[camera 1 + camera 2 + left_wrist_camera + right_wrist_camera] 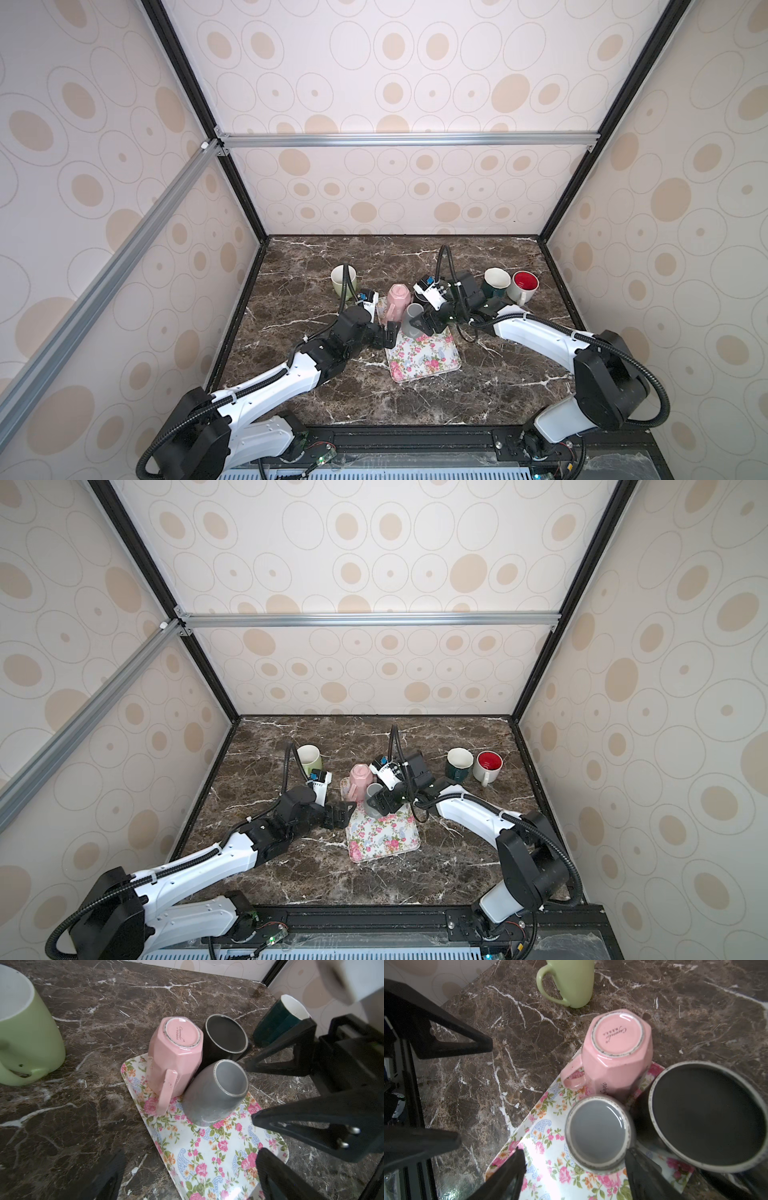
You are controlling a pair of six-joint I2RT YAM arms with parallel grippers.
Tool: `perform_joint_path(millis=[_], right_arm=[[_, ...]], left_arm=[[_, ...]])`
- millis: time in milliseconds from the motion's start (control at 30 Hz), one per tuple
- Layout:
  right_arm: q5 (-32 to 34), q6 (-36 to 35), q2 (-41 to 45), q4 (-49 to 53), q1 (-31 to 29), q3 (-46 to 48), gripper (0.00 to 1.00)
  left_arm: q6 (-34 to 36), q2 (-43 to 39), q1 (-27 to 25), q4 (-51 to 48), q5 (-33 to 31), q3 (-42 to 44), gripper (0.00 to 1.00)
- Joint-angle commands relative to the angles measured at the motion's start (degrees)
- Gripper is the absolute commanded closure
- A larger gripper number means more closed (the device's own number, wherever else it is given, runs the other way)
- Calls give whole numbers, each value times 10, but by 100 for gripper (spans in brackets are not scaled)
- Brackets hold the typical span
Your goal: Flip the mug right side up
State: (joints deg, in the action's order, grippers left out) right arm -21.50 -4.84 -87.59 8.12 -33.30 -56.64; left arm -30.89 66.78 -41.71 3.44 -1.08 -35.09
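A grey mug [598, 1134] stands base-up on a floral tray [207, 1157] near the middle of the brown marble tabletop [457, 395], touching an upturned pink mug [174, 1059] and just beside an upturned black mug [225, 1034]. The right gripper [574, 1151] hangs over it with jaws spread to either side of the base. One finger is at the mug's edge, the other is clear of it, and nothing is grasped. The left gripper [388, 334] hovers wide open and empty at the tray's near-left edge, just beside the pink mug's handle. Well apart on the marble, a light green mug [343, 279], a dark green mug [494, 283] and a red-lined white mug [524, 286] sit mouth-up.

The step in hand looks to be the approach for a grasp on the grey mug, which has yet to be turned. The next move would call for closing squarely on its tapered wall, lifting it clear of its two neighbours, then rolling the wrist to bring the mouth up. The glazed taper could slip, and the pink mug stands close enough to be knocked.
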Motion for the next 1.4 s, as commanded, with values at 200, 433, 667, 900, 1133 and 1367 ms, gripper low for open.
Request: perform_joint_path(millis=[200,433,667,900,1133,1367], right_arm=[[-15,-44,-23,28,4,-28,20],[-48,-46,-53,33,21,-55,18],[-57,-48,-71,39,29,-66,17],[-58,-51,-80,48,31,-61,17],[-59,-53,-76,44,34,-45,17],[-60,-48,-55,46,35,-10,24]], left_arm=[[-12,-14,5,13,10,-23,2],[-14,-34,6,0,4,-23,2],[-13,-41,6,-7,-2,-25,2],[-10,-35,6,0,2,-28,2],[-9,-36,6,-2,2,-29,2],[-10,-46,5,-2,-4,-23,2]])
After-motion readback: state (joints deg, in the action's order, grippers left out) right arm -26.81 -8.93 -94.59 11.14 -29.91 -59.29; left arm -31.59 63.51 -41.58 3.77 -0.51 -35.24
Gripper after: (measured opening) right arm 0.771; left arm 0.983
